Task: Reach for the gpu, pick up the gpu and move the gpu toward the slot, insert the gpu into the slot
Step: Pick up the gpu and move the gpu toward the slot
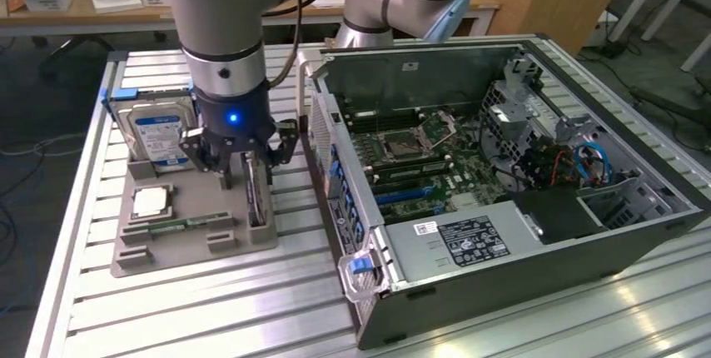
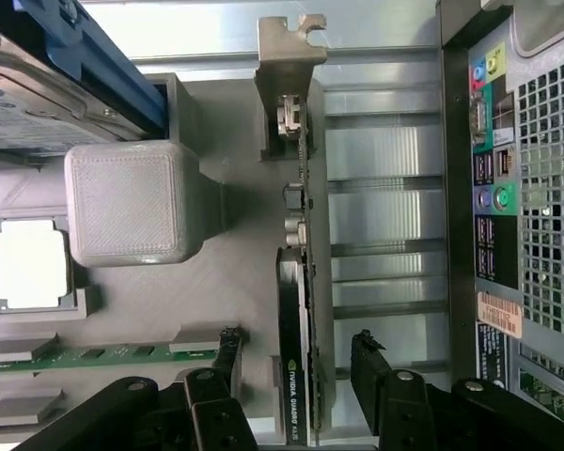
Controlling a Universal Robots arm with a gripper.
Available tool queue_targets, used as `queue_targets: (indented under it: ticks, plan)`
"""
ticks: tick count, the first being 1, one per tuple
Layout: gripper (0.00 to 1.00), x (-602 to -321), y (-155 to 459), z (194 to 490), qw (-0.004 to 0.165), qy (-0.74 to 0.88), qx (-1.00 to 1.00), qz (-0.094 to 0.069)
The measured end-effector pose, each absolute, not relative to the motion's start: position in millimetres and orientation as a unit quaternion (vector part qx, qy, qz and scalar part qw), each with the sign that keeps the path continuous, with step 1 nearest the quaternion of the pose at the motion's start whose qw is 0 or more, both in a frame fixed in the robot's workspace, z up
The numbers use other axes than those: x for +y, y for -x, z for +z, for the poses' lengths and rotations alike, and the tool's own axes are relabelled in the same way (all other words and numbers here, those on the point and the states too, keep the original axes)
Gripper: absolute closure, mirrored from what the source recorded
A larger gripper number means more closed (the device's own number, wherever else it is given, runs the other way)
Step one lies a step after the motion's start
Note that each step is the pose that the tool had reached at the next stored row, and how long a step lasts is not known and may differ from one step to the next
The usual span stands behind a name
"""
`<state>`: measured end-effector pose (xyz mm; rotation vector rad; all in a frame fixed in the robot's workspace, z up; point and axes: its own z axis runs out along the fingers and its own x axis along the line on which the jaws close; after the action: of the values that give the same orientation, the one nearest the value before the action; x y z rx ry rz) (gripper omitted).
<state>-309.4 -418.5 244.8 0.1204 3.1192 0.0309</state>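
I am observing the gripper straddling the gpu, jaws spread clear of it. The card is standing on edge, long axis near-to-far, bracket far.

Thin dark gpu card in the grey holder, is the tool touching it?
Apart. Wrist view: the open tool straddles the thin dark gpu card, gaps both sides.

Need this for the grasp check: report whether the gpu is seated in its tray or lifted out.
In. The gpu stands on edge in the grey tray, with the open fingers either side, not touching it.
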Motion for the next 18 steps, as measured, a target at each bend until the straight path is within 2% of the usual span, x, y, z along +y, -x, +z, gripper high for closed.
queue_targets:
  ticks: [18]
  plan:
    - [0.41,-402,309,232,0.010,-0.039,0.999,0.010]
